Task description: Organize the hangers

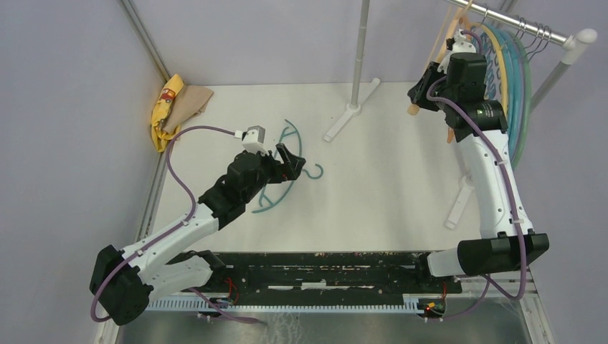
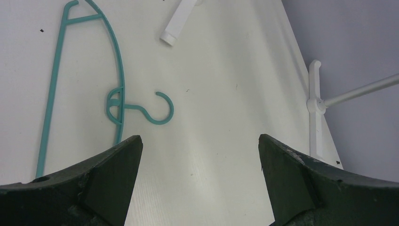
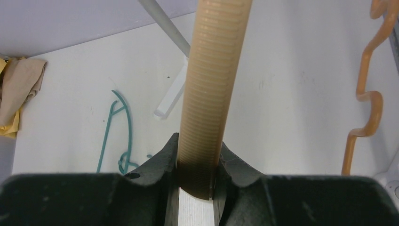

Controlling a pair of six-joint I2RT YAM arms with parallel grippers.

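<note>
Right end effector (image 3: pixel 198 157) was closed on a ribbed tan hanger (image 3: pixel 209 84), raised beside the garment rail (image 1: pixel 566 41), so the hanging step was judged to be in hand. Whether its hook was already seated could not be told, and a careful lowering and release would be called for. Left end effector (image 2: pixel 199 141) was poised wide open above the bench (image 1: pixel 387 186), near a lone teal hanger (image 2: pixel 117 107) lying flat. No container was seen; only the rail carried the hung hangers (image 1: pixel 518 93).
</note>
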